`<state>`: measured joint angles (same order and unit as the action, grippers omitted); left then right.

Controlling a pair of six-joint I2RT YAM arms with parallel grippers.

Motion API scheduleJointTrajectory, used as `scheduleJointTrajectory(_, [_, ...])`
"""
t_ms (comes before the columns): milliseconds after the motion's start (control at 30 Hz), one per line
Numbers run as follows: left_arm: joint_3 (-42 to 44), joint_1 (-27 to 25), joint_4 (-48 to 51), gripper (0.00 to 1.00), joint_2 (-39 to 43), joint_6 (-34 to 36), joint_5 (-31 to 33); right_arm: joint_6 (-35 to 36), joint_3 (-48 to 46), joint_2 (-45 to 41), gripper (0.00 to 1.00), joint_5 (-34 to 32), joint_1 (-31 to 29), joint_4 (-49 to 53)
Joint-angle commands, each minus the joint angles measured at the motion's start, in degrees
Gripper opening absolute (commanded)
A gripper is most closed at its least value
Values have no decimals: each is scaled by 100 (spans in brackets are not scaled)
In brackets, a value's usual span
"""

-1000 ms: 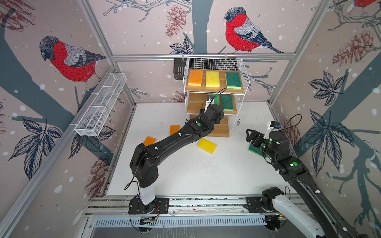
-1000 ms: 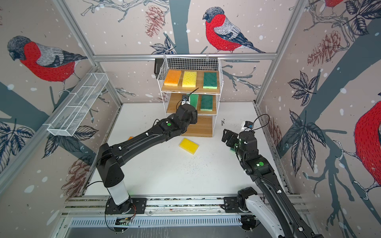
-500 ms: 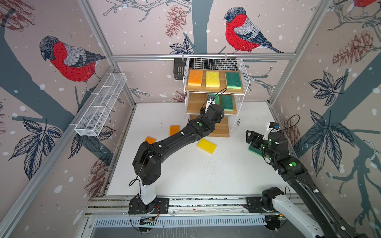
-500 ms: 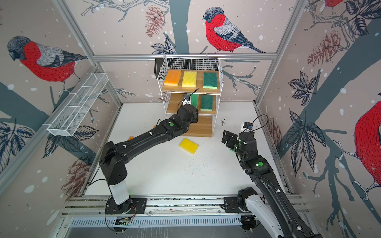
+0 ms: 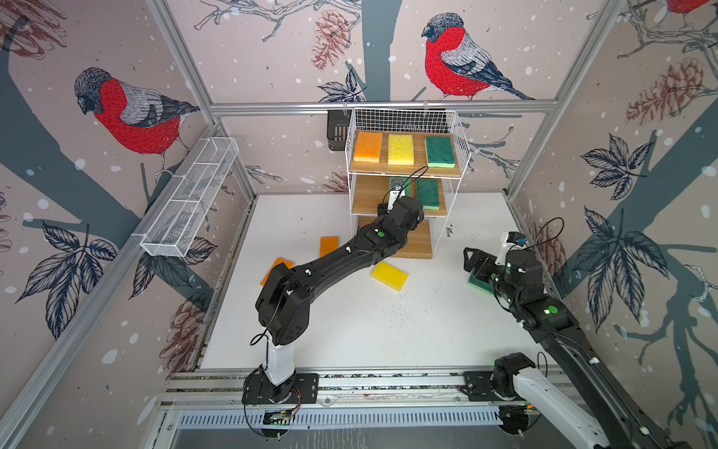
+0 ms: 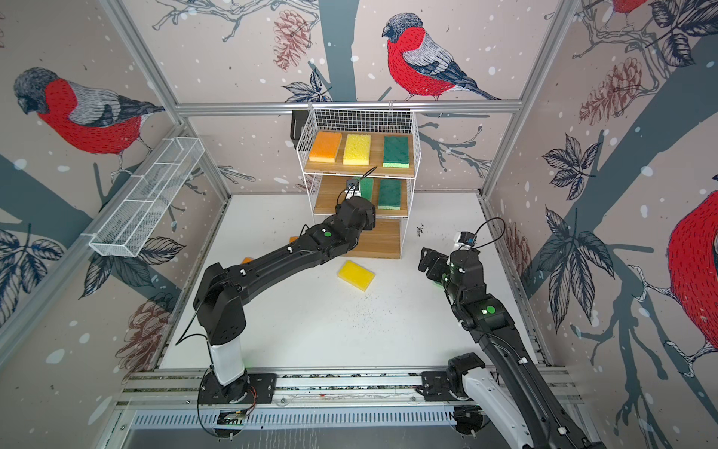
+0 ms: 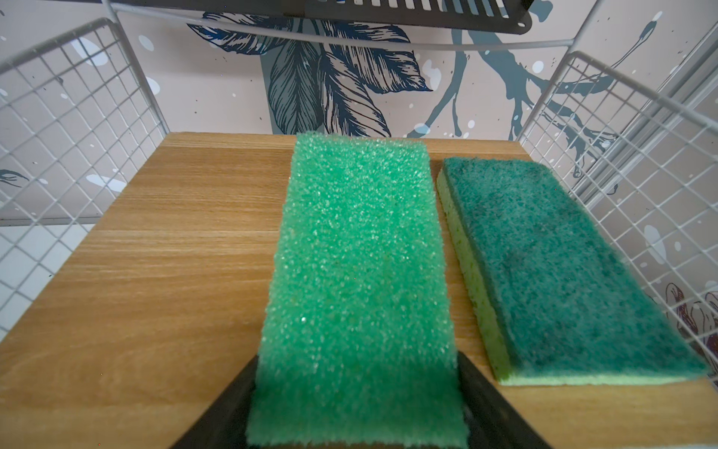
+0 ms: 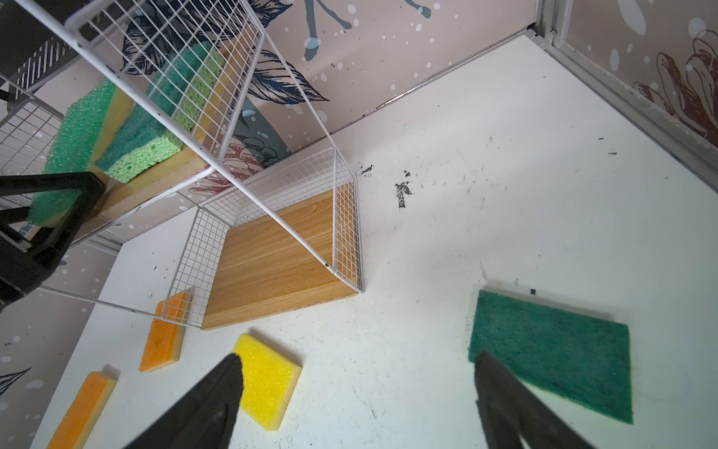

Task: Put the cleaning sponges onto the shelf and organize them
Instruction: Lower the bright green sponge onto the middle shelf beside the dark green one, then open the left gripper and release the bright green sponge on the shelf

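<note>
The shelf (image 5: 369, 194) stands at the back, a white wire rack with wooden boards. Its top board holds an orange (image 5: 368, 146), a yellow (image 5: 401, 149) and a green sponge (image 5: 440, 151). On the middle board lie a dark green sponge (image 7: 563, 264) and a light green sponge (image 7: 357, 272), flat, with my left gripper (image 7: 357, 404) at its near end, fingers against both sides. On the table lie a yellow sponge (image 5: 389, 275), two orange sponges (image 5: 328, 245) (image 5: 277, 268) and a green one (image 8: 551, 350). My right gripper (image 8: 357, 361) hangs open and empty high above that green sponge.
A long white mesh trough (image 5: 190, 198) hangs on the left wall. A black slotted basket (image 5: 337, 130) hangs behind the shelf's top left corner. The shelf's bottom board (image 8: 272, 264) is bare. Black crumbs dot the white table (image 5: 388, 330).
The left arm's elbow has swung right and forward while its gripper stayed at the middle board with the light green sponge. The right arm has barely moved.
</note>
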<state>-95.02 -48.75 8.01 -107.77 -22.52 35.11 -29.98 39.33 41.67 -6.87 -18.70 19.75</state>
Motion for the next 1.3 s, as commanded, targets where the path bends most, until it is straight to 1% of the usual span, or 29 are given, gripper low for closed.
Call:
scheduleJointTrajectory(0, [-18, 16, -116, 73, -9, -50, 39, 24, -29, -10, 93, 65, 20, -151])
scheduleJointTrajectory(267, [-1, 15, -129, 80, 95, -173, -151, -17, -63, -7, 93, 144, 33, -171])
scheduleJointTrajectory(700, [504, 16, -480, 83, 815, -141, -909, -118, -62, -106, 93, 292, 34, -140])
scheduleJointTrajectory(833, [807, 20, -531, 82, 1135, -158, -941, -140, -71, -148, 93, 338, 30, -104])
scheduleJointTrajectory(900, [1014, 15, -604, 81, 1315, -127, -1095, -154, -66, -168, 93, 349, 33, -72])
scheduleJointTrajectory(967, [1246, 15, -680, 80, 1529, -112, -1322, -151, -75, -194, 93, 349, 27, -68])
scheduleJointTrajectory(1067, [1617, 16, -826, 74, 1835, -89, -1598, -153, -79, -218, 93, 353, 25, -67])
scheduleJointTrajectory(1267, [2025, 16, -1017, 54, 2121, 152, -2036, -153, -105, -228, 93, 404, 32, -85])
